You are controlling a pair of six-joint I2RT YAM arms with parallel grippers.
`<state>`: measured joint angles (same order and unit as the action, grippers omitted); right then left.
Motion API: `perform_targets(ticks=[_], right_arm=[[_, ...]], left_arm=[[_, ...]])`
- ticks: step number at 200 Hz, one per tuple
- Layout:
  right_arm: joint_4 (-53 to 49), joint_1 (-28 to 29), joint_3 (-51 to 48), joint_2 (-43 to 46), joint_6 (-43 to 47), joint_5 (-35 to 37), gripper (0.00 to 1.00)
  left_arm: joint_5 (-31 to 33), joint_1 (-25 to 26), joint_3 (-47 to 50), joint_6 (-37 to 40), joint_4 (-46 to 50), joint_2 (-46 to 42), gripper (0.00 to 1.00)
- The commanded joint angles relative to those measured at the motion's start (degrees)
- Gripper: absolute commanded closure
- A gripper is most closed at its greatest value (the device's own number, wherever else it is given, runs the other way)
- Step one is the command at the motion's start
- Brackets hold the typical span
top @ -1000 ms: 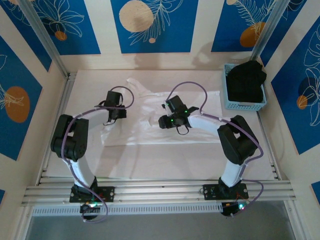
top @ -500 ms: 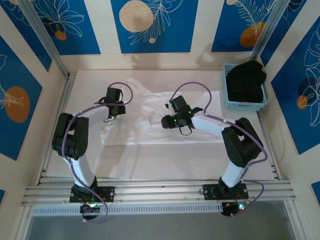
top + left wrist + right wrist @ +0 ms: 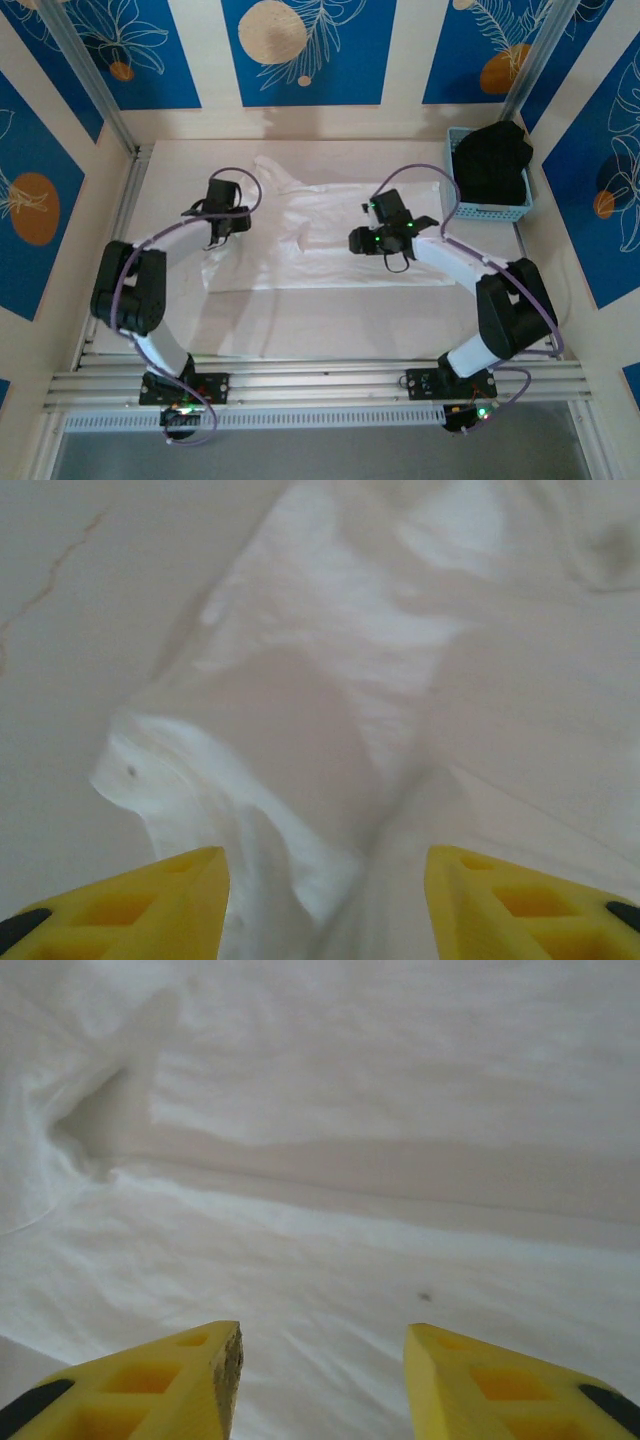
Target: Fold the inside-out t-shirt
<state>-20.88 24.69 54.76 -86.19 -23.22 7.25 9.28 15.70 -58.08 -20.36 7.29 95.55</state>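
The inside-out t-shirt [image 3: 330,235] lies spread and wrinkled across the middle of the table, white on a pale top. My left gripper [image 3: 226,226] hovers over its left edge. In the left wrist view that gripper [image 3: 325,910] stands open, its yellow fingers [image 3: 120,905] wide apart, with a raised ridge of shirt cloth [image 3: 300,870] lying loose between them. My right gripper [image 3: 356,242] is over the shirt's middle. In the right wrist view it [image 3: 322,1375] is open just above flat cloth [image 3: 330,1260], holding nothing.
A light blue basket [image 3: 462,208] with a black garment [image 3: 492,160] in it stands at the back right, just past the shirt's right edge. Bare table [image 3: 330,320] lies between the shirt and the metal rails [image 3: 320,380] at the front.
My left gripper has opened and let go of the shirt's left edge. The right arm has swung to the right over the shirt, its jaws a little wider.
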Motion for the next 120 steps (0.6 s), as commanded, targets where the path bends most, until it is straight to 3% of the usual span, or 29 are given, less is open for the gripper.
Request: perform_targets(ticks=[1, 37, 88, 120], right_arm=[[-1.01, -4.08, -2.4, 1.59, -2.8, -3.51, 0.5], [-0.21, -5.45, -2.23, 1.58, -3.3, -5.05, 0.37], [-0.93, -7.63, -4.17, 2.16, -4.0, -3.29, 0.34], [-0.39, -12.64, -5.97, 2.25, -5.56, -7.17, 0.33]], left_arm=[[-9.73, 1.64, 1.81, -3.28, -5.57, -0.14, 0.47], [-10.49, 1.08, -3.81, -3.46, -3.35, 7.8, 0.48], [-11.6, -1.99, -9.09, -4.31, -1.58, 15.1, 0.49], [-13.06, -2.5, -9.8, -4.27, -0.82, 15.19, 0.46]])
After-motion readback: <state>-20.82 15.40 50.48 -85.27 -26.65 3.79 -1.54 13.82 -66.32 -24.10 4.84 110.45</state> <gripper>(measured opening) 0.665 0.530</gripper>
